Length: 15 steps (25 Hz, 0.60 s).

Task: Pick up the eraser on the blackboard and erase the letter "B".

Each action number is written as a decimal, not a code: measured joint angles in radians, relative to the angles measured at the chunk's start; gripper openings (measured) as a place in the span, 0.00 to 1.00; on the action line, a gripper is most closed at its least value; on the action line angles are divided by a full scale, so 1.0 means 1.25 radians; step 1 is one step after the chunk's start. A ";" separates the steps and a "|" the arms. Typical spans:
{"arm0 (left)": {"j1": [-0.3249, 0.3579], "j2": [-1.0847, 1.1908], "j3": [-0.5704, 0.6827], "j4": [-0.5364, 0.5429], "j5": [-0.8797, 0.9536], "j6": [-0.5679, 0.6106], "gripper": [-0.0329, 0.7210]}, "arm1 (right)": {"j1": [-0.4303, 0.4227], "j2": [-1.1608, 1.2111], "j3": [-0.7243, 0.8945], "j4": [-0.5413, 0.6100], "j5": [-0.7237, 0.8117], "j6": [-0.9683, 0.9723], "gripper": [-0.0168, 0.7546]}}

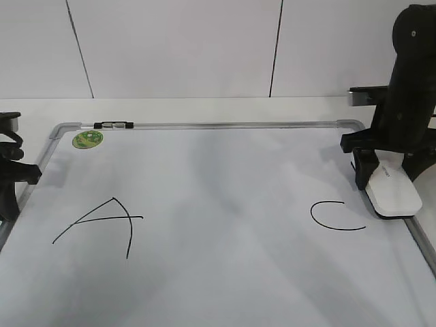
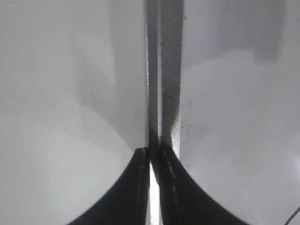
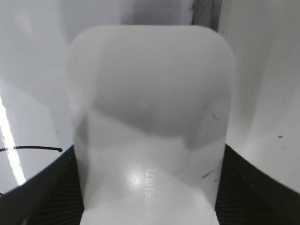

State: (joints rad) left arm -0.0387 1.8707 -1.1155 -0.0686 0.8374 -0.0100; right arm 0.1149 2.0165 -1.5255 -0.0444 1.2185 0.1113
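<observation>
The blackboard (image 1: 225,184) is a white dry-erase board with a grey frame, lying flat. The eraser (image 1: 394,193) is a white rounded block at the board's right edge, just right of the black "C" (image 1: 317,219). My right gripper (image 1: 388,178) is shut on the eraser, with a dark finger against each long side in the right wrist view (image 3: 150,187), where the eraser (image 3: 150,108) fills the middle. No letter "B" shows; the board between the black "A" (image 1: 129,231) and the "C" is bare white. My left gripper (image 2: 152,157) is shut and empty over the board's left frame.
A round green sticker (image 1: 88,139) and a small black-and-silver clip (image 1: 114,125) sit at the board's far left corner. The grey frame (image 2: 164,70) runs under my left gripper. A stroke of the "C" (image 3: 33,149) shows left of the eraser. A white wall stands behind.
</observation>
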 joint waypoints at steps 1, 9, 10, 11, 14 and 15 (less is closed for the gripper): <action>0.000 0.000 0.000 0.000 0.000 0.000 0.09 | 0.000 0.000 0.000 0.002 -0.001 0.000 0.73; 0.000 0.000 0.000 0.000 0.001 0.000 0.09 | 0.000 0.000 0.000 0.027 -0.001 0.000 0.73; 0.000 0.000 0.000 0.000 0.001 0.000 0.09 | 0.000 0.000 0.000 0.027 -0.001 0.000 0.73; 0.000 0.000 0.000 0.000 0.001 0.000 0.09 | 0.000 0.000 0.000 0.027 -0.001 0.000 0.73; 0.000 0.000 0.000 0.000 0.001 0.000 0.09 | 0.000 0.000 0.000 0.027 -0.001 0.000 0.73; 0.000 0.000 0.000 0.000 0.001 0.000 0.09 | 0.000 0.000 0.000 0.024 -0.001 0.000 0.73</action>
State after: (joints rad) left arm -0.0387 1.8707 -1.1155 -0.0686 0.8390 -0.0100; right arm 0.1149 2.0165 -1.5255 -0.0148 1.2167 0.1113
